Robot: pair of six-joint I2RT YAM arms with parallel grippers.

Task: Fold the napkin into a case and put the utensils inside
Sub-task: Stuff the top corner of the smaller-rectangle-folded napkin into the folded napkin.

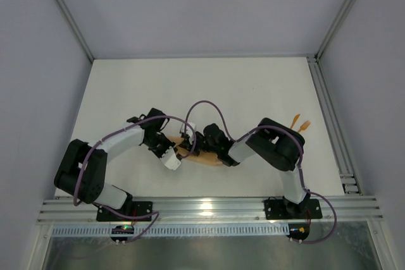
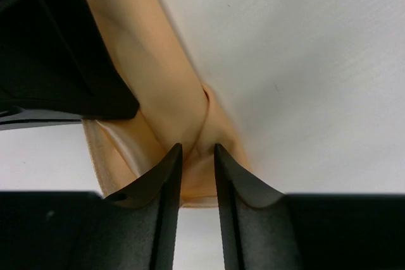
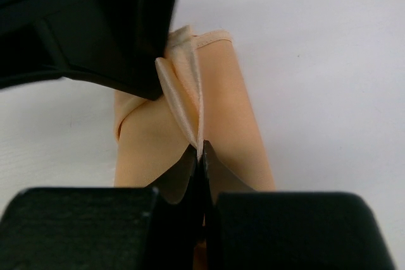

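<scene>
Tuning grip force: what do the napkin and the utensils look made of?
The napkin looks like soft satin-like cloth: it creases and has a faint sheen. The utensils are likely plastic, bright uniform orange, but too small to confirm.

**Peach, white, orange, black and purple**

The napkin is plain peach-orange and a little shiny. The table is white. The utensils are bright orange. The left gripper and the right gripper are black. The left arm and the right arm are white and black, with purple cables.
</scene>
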